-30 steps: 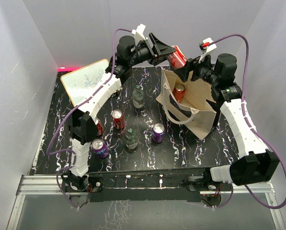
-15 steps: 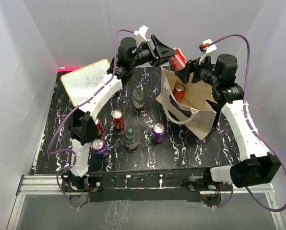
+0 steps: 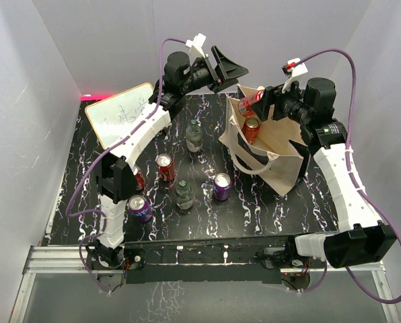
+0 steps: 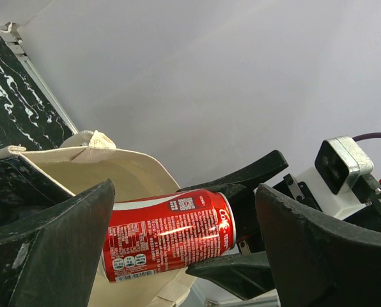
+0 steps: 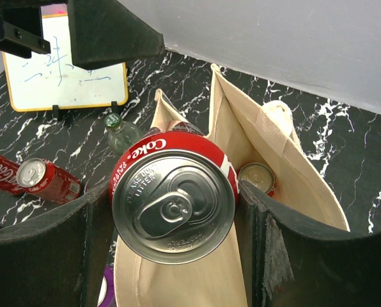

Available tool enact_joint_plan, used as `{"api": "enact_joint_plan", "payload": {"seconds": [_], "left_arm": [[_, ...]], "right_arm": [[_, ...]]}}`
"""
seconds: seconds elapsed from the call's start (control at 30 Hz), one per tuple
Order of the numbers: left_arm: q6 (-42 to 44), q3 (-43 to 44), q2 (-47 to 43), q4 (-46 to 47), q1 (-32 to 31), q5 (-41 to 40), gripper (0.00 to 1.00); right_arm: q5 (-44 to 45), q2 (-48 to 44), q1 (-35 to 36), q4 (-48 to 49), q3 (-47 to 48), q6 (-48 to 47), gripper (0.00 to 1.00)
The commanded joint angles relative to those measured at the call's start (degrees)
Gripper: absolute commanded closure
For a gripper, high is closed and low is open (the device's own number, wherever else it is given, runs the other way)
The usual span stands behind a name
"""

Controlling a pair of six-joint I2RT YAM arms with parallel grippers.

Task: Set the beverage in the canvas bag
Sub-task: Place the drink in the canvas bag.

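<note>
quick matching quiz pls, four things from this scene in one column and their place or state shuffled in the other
Things:
1 left gripper
2 right gripper
3 canvas bag
4 whiteboard

Place or state:
a stands at the far left corner of the table
b shut on a Coke can
c open, holding nothing
d has a red can inside

Pairs: 1-c, 2-b, 3-d, 4-a

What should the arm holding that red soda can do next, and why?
Probably lower it: the right gripper holds the red cola can above the open beige canvas bag, while the left gripper stands open, clear of it.
</note>
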Motion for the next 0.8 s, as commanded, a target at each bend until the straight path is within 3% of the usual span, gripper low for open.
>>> {"api": "enact_joint_plan", "payload": {"seconds": [0.0,0.37,0.57,0.77], "left_arm": [[1.64,1.24,-3.04,1.92,0.15,0.54,0.10],[7.21,0.71,-3.48,3.82,0.16,2.67,0.10],[20.04,1.19,-5.21,-2.81,0.15,1.29,0.10],[33.67,-0.41,-7.30,-15.23,-0.06,-8.16,0.13]], "right_arm": [[1.08,-2.99,-0.21,6.52,5.33,-0.71,0.92],[7.40,-2.25,-0.21,-0.58,7.33,-5.29,0.92],[7.70,-3.40,-0.21,-5.38,6.73,-8.68,0.92],[8.70,-3.76,-0.19,-6.88,4.54,-10.93,0.92]]}}
